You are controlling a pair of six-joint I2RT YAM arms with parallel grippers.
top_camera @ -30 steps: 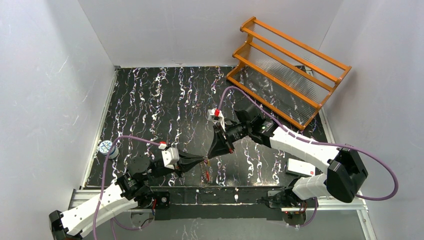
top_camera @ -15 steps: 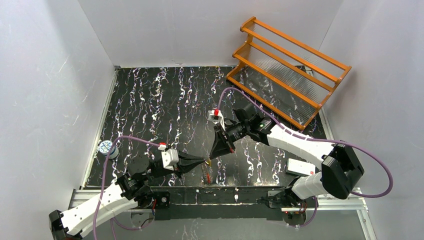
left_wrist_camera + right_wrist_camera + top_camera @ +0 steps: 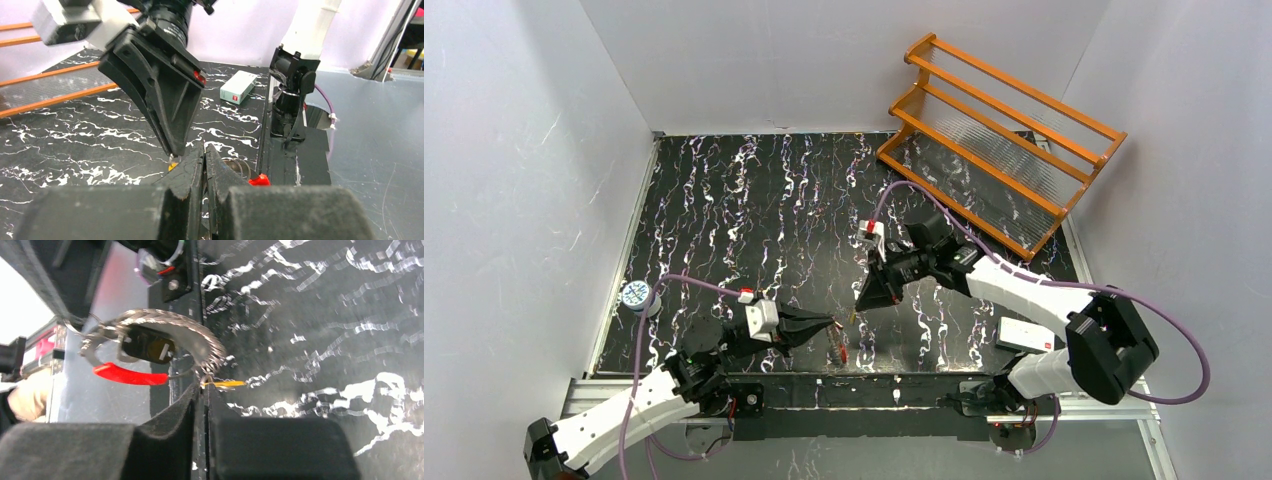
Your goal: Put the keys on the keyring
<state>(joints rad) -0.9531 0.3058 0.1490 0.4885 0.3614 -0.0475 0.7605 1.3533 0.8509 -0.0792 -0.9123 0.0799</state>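
Observation:
My left gripper point(image 3: 831, 322) point(image 3: 205, 147) is shut on the keyring point(image 3: 835, 343) near the table's front edge. The ring is a silvery wire loop point(image 3: 165, 325) with a red section point(image 3: 130, 375) point(image 3: 258, 180). A silvery key with a dark part point(image 3: 147, 347) hangs inside the loop. My right gripper point(image 3: 857, 306) point(image 3: 204, 389) comes in from the right. Its jaws are almost together, pinching the small gold key point(image 3: 225, 384) point(image 3: 852, 313) at their tips, a short way from the ring. In the left wrist view most of the loop point(image 3: 239, 167) is hidden behind my finger.
An orange rack point(image 3: 999, 130) stands at the back right. A white box point(image 3: 1027, 335) point(image 3: 237, 87) lies at the right front near the right arm's base. A round blue-and-white object point(image 3: 635, 294) sits at the table's left edge. The metal front rail point(image 3: 894, 392) runs just in front of the ring.
The right arm has drawn back to the right and away from the left gripper, with the gold key at its tips. The left gripper and ring have shifted slightly.

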